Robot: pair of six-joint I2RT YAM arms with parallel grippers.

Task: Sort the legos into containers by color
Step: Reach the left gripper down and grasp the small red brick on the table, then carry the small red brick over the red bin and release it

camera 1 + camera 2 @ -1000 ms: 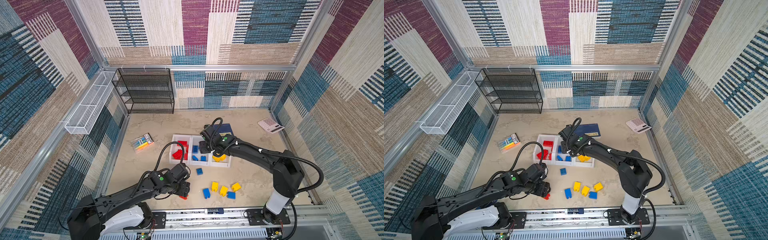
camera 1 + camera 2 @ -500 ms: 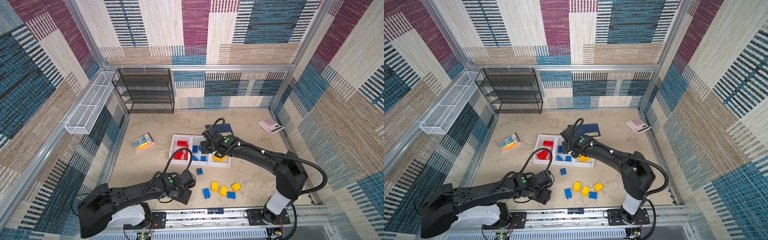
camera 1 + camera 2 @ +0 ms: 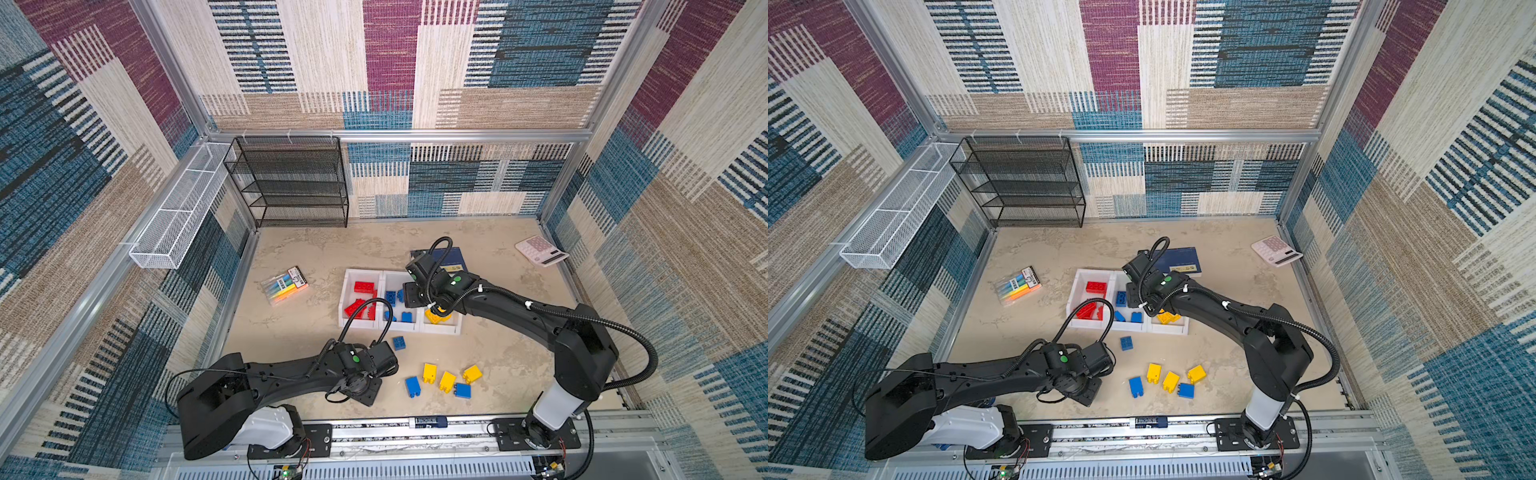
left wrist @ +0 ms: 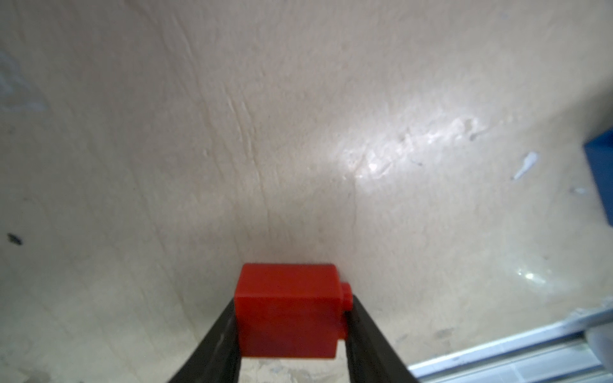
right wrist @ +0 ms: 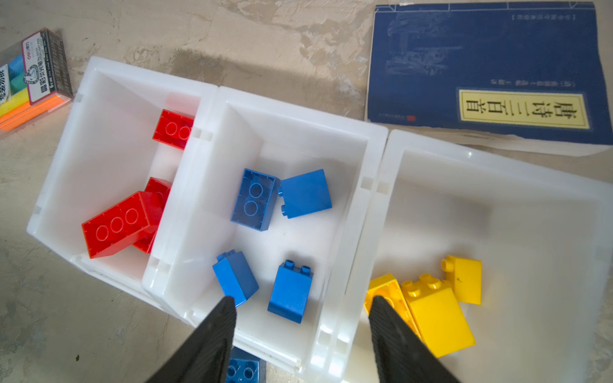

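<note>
In the left wrist view my left gripper (image 4: 292, 315) is shut on a red lego (image 4: 288, 308), just above the bare table. In both top views that gripper (image 3: 366, 390) is low near the front edge and hides the brick. Three white containers stand in a row: red bricks in one (image 5: 66, 159), blue in the middle one (image 5: 298, 114), yellow in the last (image 5: 497, 215). My right gripper (image 5: 302, 303) hovers open over the wall between the blue and yellow bins, holding nothing. Loose legos lie on the table: a blue one (image 3: 399, 343), another blue (image 3: 412, 386) and yellow ones (image 3: 447, 381).
A marker pack (image 3: 284, 285) lies left of the bins, a blue book (image 3: 457, 259) behind them and a calculator (image 3: 541, 250) at the back right. A black mesh rack (image 3: 291, 183) and a white wire basket (image 3: 183, 208) stand at the back left. A metal rail (image 3: 415, 432) runs along the front.
My left gripper swung toward the front of the table and closed on the red brick that lay at its tip. The right arm barely shifted above the bins.
</note>
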